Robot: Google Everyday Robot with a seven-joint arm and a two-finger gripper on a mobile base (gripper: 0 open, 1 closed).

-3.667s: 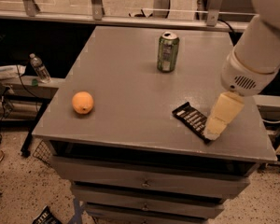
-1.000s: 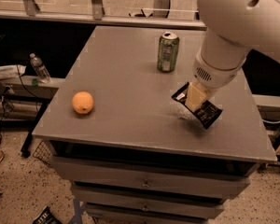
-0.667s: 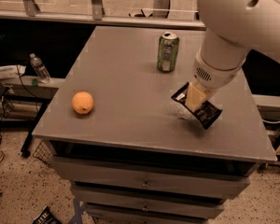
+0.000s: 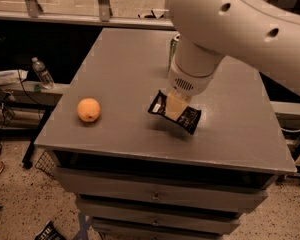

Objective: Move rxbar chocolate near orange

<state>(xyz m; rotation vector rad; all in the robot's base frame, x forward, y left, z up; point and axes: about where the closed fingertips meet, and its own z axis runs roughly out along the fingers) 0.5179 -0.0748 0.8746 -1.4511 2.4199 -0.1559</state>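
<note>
Since the picture from under a second earlier, the gripper (image 4: 175,109) has carried the rxbar chocolate (image 4: 190,118) across the table (image 4: 125,69) toward the orange (image 4: 88,109). The bar had been well over on the side of the table far from the orange and is now about the middle of the tabletop. The arm (image 4: 225,24) has swung with it and now hides most of the green drink can (image 4: 173,48). The orange has not shifted.

Nearest the camera, the drawers (image 4: 155,196) sit under the table's front edge. The orange lies close to that edge and close to the table's left edge, so little surface remains in front of it or on its outer side. Bare tabletop stretches from the orange to the bar, and more opens behind the orange toward the far edge.

The pale fingers (image 4: 174,104) are closed narrowly on the bar across its middle, with a black end of the wrapper sticking out on either side. The bar is tilted, its end away from the orange lower, and a shadow lies on the tabletop beneath it. It is level with the orange in depth, still apart from it.

Farther back than the orange, the can's sliver shows beside the arm.
</note>
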